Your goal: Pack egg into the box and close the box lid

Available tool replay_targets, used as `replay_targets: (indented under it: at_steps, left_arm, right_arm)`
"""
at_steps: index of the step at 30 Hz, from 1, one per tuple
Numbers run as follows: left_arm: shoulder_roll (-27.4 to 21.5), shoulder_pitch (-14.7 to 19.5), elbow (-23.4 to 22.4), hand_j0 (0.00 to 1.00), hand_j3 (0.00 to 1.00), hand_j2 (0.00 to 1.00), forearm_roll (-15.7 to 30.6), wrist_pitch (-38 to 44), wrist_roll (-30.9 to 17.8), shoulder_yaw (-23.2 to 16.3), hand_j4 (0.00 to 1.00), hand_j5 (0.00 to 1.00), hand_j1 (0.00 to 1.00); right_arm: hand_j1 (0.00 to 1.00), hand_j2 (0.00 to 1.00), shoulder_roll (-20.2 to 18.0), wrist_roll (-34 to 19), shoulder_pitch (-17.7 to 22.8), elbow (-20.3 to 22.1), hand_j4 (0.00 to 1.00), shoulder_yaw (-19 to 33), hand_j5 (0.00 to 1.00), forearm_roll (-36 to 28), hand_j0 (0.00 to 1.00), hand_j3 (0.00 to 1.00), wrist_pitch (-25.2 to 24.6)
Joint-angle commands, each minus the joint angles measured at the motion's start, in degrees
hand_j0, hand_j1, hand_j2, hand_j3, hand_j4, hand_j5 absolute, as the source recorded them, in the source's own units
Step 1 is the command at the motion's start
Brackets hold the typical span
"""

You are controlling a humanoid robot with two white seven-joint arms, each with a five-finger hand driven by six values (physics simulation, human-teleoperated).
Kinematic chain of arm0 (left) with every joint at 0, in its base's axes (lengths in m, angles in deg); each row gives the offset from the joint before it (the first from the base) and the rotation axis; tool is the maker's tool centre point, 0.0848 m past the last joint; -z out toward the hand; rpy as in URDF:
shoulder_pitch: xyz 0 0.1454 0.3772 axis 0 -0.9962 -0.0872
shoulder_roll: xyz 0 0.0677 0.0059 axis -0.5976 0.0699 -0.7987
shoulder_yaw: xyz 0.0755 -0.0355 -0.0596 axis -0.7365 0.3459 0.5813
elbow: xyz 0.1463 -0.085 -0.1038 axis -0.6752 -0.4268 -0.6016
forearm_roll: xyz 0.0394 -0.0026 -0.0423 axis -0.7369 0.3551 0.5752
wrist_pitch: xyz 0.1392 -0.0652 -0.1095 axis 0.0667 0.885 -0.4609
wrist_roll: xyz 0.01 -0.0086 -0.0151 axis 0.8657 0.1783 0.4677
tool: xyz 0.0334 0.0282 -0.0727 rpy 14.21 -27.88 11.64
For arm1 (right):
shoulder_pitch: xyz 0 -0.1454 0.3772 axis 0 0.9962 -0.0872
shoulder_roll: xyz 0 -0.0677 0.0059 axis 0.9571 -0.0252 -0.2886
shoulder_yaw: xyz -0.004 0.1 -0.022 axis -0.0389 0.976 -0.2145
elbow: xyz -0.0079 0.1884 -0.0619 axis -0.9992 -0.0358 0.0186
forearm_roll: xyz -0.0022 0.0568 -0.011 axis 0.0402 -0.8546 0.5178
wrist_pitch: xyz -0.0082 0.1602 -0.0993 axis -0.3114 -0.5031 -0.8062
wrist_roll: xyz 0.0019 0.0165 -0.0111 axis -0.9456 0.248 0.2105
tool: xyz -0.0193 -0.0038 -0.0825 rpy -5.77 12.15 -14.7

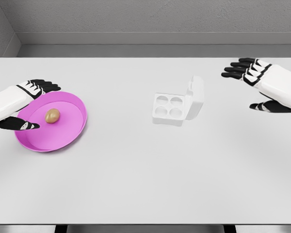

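Observation:
A tan egg (52, 115) lies in a pink round plate (70, 128) at the table's left. My left hand (31, 104) hovers over the plate's left rim, fingers spread, thumb below and fingers above, a short way left of the egg and not touching it. A white egg box (170, 108) with four empty cups sits near the table's middle, its lid (196, 96) standing open on the right side. My right hand (254, 85) floats at the far right, fingers relaxed and holding nothing, well right of the box.
The white table (145, 179) spans the whole view, with grey walls behind its far edge. Nothing else stands on it besides the plate and the box.

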Motion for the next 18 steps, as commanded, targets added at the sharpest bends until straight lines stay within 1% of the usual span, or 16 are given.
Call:
replay_targets:
  at_steps: [1,4,6,7,8,9,10,11,13,14,15,16,17,18]
  left_arm:
    - [-0.04,0.0,-0.02,1.0,1.0,1.0,0.42,0.15,0.03,0.0,1.0,1.0,1.0]
    - [0.05,-0.26,0.6,1.0,1.0,1.0,-0.73,0.15,0.03,-0.44,1.0,1.0,1.0]
    - [0.05,-0.26,0.6,1.0,1.0,1.0,-2.04,0.15,0.03,-0.44,1.0,1.0,1.0]
    - [-0.04,-0.26,0.25,1.0,1.0,1.0,-3.88,0.15,-0.06,-0.26,1.0,1.0,1.0]
    - [-0.04,0.61,0.51,1.0,1.0,1.0,-5.47,0.15,-0.06,0.27,1.0,1.0,1.0]
    - [-1.01,1.75,0.78,1.0,1.0,1.0,-5.21,0.15,-1.28,0.36,1.0,1.0,1.0]
    - [-2.94,4.13,0.78,1.0,1.0,1.0,-4.86,0.15,-5.15,0.18,1.0,1.0,1.0]
    - [-3.12,5.45,0.78,1.0,1.0,1.0,-5.03,0.15,-5.44,-0.08,1.0,1.0,1.0]
    - [-3.12,5.98,3.06,1.0,1.0,1.0,-5.03,0.15,-5.44,-2.02,1.0,1.0,1.0]
    - [-3.47,7.11,3.24,1.0,1.0,1.0,-5.3,0.15,-5.44,-3.25,1.0,1.0,1.0]
    - [-5.22,8.09,3.24,1.0,1.0,1.0,-4.77,0.15,-5.44,-4.3,1.0,1.0,1.0]
    - [-7.07,8.17,3.41,1.0,1.0,1.0,-4.68,0.15,-5.44,-4.57,1.0,1.0,1.0]
    - [-7.6,9.05,3.68,1.0,1.0,1.0,-3.9,0.15,-5.44,-5.71,1.0,1.0,1.0]
    - [-8.48,10.37,3.15,1.0,1.0,1.0,-1.26,0.15,-5.44,-8.43,1.0,1.0,1.0]
  right_arm:
    - [1.0,1.0,-0.31,0.03,-0.09,0.0,1.0,-0.34,1.0,-0.42,1.0,1.0,-0.08]
    - [1.0,1.0,-0.31,0.03,-0.35,0.0,1.0,-0.25,1.0,-0.42,1.0,1.0,-0.08]
    - [1.0,1.0,-0.31,0.12,-2.11,-0.44,1.0,-0.25,1.0,-0.33,1.0,1.0,-0.08]
    - [1.0,1.0,-0.4,0.03,-2.2,-0.35,1.0,-0.25,1.0,-0.07,1.0,1.0,-0.08]
    - [1.0,1.0,-0.84,0.03,-2.2,-0.35,1.0,-0.25,1.0,0.11,1.0,1.0,-0.08]
    - [1.0,1.0,-2.33,0.03,-2.2,-0.35,1.0,-0.25,1.0,0.11,1.0,1.0,-0.08]
    - [1.0,1.0,-4.35,0.03,-2.37,-0.35,1.0,-0.25,1.0,0.11,1.0,1.0,-0.08]
    - [1.0,1.0,-5.5,0.03,-2.46,-0.35,1.0,-0.25,1.0,0.28,1.0,1.0,-0.08]
    - [1.0,1.0,-7.78,0.03,-3.43,-0.35,1.0,-0.16,1.0,0.89,1.0,1.0,-0.08]
    - [1.0,1.0,-7.78,-0.05,-4.39,-0.26,1.0,-0.07,1.0,2.3,1.0,1.0,-0.08]
    - [1.0,1.0,-7.08,-1.72,-5.71,-0.17,1.0,0.01,1.0,2.92,1.0,1.0,-0.08]
    - [1.0,1.0,-6.99,-3.74,-5.71,-0.17,1.0,0.28,1.0,2.92,1.0,1.0,-0.08]
    - [1.0,1.0,-6.99,-4.89,-6.06,-0.09,1.0,0.28,1.0,2.92,1.0,1.0,-0.08]
    - [1.0,1.0,-6.99,-4.89,-6.06,-0.08,1.0,0.37,1.0,2.83,1.0,1.0,-0.08]
